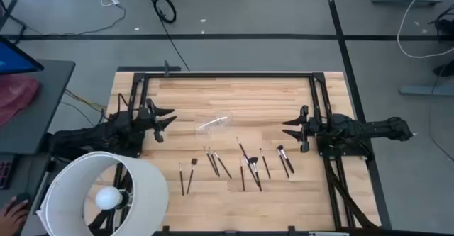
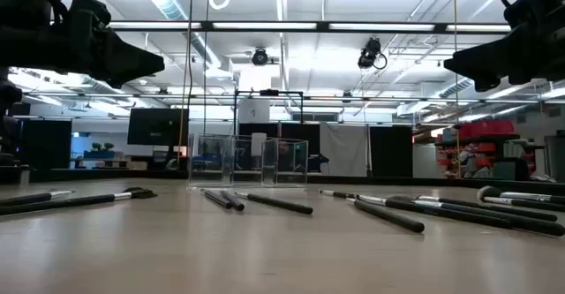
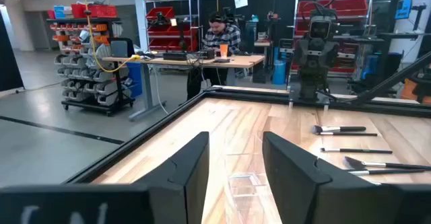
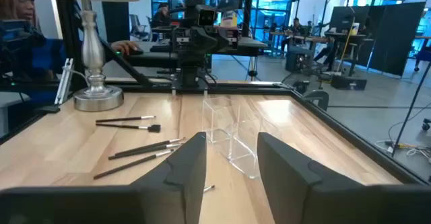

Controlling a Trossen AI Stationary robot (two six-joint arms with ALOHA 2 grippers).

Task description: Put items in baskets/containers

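High view showed the makeup brushes [image 1: 241, 164] scattered flat on the wooden worktop [image 1: 234, 94], near the clear plastic cup [image 1: 215, 124] lying between the two arms. The left pincer [image 1: 169, 120] and right pincer [image 1: 286, 127] hovered released, grasping nothing, well apart from brushes and cup.

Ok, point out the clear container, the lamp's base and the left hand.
clear container [image 1: 214, 124], high view, on its glinting wall.
lamp's base [image 4: 98, 97], right wrist view, on the round silver foot.
left hand [image 1: 169, 120], high view, midway between its fingertips.
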